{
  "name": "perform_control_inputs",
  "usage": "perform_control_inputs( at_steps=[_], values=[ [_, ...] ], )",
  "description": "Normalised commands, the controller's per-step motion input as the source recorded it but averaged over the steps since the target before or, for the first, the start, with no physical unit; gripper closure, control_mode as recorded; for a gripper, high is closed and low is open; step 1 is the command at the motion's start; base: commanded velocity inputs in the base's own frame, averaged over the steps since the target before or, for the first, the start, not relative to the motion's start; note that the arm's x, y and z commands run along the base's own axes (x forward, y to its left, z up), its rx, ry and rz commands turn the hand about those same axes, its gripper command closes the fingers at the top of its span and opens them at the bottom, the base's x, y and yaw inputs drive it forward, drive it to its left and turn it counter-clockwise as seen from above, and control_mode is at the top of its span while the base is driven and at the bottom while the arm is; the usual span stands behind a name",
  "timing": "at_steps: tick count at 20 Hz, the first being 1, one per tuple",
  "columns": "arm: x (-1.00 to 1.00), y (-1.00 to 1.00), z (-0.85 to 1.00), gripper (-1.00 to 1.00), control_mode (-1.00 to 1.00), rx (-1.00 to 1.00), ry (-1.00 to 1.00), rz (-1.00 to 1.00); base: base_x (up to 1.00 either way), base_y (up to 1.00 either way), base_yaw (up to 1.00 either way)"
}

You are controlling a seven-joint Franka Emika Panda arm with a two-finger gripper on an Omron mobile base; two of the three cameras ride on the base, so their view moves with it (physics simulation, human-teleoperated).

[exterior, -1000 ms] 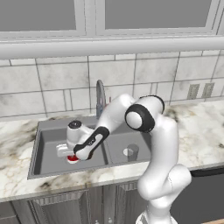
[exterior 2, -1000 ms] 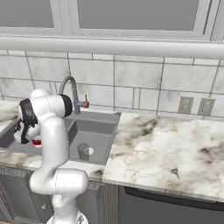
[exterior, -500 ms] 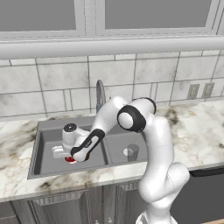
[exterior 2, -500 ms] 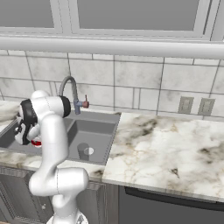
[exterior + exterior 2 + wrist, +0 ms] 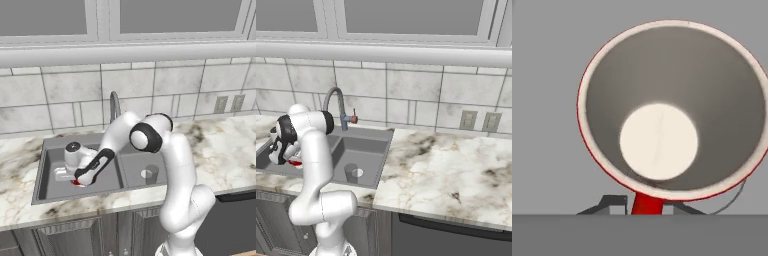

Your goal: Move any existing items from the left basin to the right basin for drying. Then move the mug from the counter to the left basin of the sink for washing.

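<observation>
Since a second ago your arm's elbow has swung a little to the left, while the gripper [image 5: 80, 181] stays low in the wide left basin [image 5: 52, 180], over the red mug [image 5: 76, 182].

In the hand view, the mug [image 5: 672, 110] stands open end up straight below the camera, its pale rim and round pale bottom facing you, so its long axis runs along the gripper's own line. The fingertips [image 5: 614, 202] sit at the bottom edge on either side of the mug's red handle. Whether they have let go or are pinching that handle, you cannot tell from these pictures. By the look of it the mug rests on the basin floor, and your next move is likely a little further down.

The grey cup [image 5: 152, 174] already stands in the narrow right basin [image 5: 135, 167], beside its drain. Around the dark sink [image 5: 373, 150] lies the veined marble counter [image 5: 446, 175], with the arched faucet [image 5: 336, 102] and tiled wall behind.
</observation>
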Motion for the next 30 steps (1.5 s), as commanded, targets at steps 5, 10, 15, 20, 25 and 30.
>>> perform_control_inputs(
  at_steps=[5, 10, 15, 20, 25, 30],
  values=[
    [0.02, 0.03, -0.07, -1.00, -1.00, 0.00, 0.03, 0.00, 0.00, 0.00, 0.00],
    [-0.06, 0.00, 0.10, -1.00, -1.00, 0.00, 0.00, 0.00, 0.00, 0.00, 0.00],
    [-0.14, 0.00, 0.32, -1.00, -1.00, 0.00, 0.00, -0.03, 0.00, 0.00, 0.00],
    [-0.22, 0.00, 0.40, -1.00, -1.00, 0.00, 0.00, -0.07, 0.00, 0.00, 0.00],
    [-0.24, 0.00, 0.43, -1.00, -1.00, 0.00, 0.03, -0.10, 0.00, 0.00, 0.00],
    [-0.19, -0.01, 0.50, -1.00, -1.00, 0.00, 0.04, -0.11, 0.00, 0.00, 0.00]
  ],
)
